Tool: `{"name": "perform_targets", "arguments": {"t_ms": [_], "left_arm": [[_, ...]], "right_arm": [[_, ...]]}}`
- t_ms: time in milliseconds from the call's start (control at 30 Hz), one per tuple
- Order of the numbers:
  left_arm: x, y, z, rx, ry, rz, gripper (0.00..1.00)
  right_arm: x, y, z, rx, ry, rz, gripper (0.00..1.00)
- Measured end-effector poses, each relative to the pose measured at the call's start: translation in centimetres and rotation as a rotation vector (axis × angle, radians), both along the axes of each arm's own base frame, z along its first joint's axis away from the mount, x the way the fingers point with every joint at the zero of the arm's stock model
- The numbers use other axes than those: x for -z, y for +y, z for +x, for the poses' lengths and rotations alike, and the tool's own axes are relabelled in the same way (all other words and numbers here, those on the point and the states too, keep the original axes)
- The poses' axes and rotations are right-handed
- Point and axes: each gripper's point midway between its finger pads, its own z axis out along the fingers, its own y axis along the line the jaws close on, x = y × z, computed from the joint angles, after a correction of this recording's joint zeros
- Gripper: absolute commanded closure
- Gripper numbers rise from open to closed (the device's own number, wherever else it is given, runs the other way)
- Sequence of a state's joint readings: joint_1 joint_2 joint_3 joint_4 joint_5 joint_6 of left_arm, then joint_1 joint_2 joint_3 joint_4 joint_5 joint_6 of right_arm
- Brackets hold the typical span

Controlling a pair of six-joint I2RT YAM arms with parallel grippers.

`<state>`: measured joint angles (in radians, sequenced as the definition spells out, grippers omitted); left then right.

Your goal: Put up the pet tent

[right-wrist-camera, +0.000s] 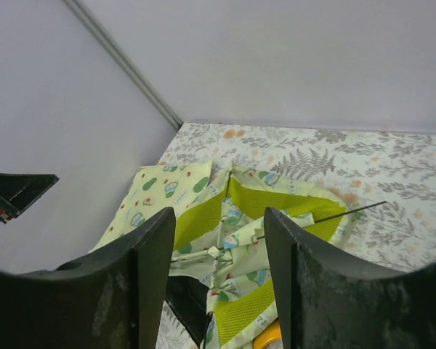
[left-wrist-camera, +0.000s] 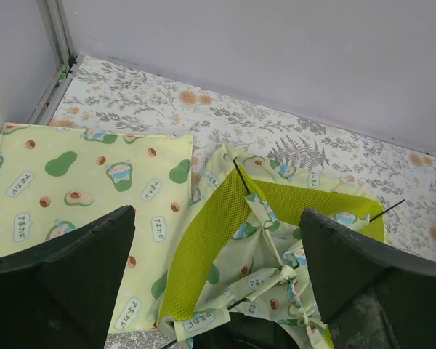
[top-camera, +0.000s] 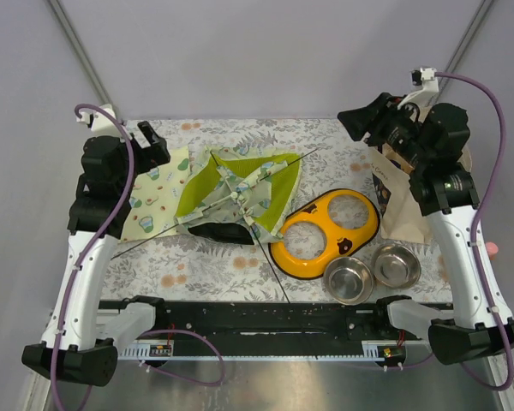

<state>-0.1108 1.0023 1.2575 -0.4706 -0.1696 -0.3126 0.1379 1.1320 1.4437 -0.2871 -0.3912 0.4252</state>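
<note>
The pet tent [top-camera: 238, 190] lies collapsed in the middle of the table, avocado-print fabric with lime mesh panels, crossed thin black poles and white ties. It also shows in the left wrist view [left-wrist-camera: 265, 247] and the right wrist view [right-wrist-camera: 265, 240]. My left gripper [top-camera: 154, 141] is open and empty, held above the table at the tent's left. My right gripper [top-camera: 360, 120] is open and empty, held high at the back right, away from the tent.
A flat square avocado-print mat [top-camera: 158, 197] lies left of the tent, partly under it. An orange feeder [top-camera: 325, 233] sits right of the tent, two steel bowls [top-camera: 349, 280] near the front edge. A paper bag [top-camera: 398, 193] stands at the right.
</note>
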Motion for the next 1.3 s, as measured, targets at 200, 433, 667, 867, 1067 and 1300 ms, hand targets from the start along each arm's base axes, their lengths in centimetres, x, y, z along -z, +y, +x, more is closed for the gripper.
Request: {"name": "perform_targets", "arguments": {"t_ms": [200,433,667,867,1067,1300], "left_arm": [[-0.4,-0.7,-0.8,0.047,-0.024,-0.011,0.01],[-0.2,-1.6,-0.8,0.093,-0.021,-0.02,0.01],[2.6,-3.4,0.8,0.176,0.065,-0.056,0.01],[7.8,-5.9,3.1,0.241,0.223,-0.178,0.01],[12.6,-7.5,4.5,0.238,0.355,-0.305,0.01],[13.9,-7.8,4.8,0.222,0.393,-0.352,0.02]], "right_arm": [[1.1,5.4,-1.4,-0.138,0.02,-0.066,0.3],[4.8,14.0,-5.1,-0.373,0.013,-0.248,0.25],[16.9,18.5,-6.7,-0.471,0.19,-0.435,0.33],[29.0,19.9,-5.9,-0.43,0.405,-0.612,0.41],[32.6,21.7,-5.9,-0.409,0.415,-0.682,0.35],[35.5,24.3,-3.9,-0.364,0.406,-0.73,0.39]]}}
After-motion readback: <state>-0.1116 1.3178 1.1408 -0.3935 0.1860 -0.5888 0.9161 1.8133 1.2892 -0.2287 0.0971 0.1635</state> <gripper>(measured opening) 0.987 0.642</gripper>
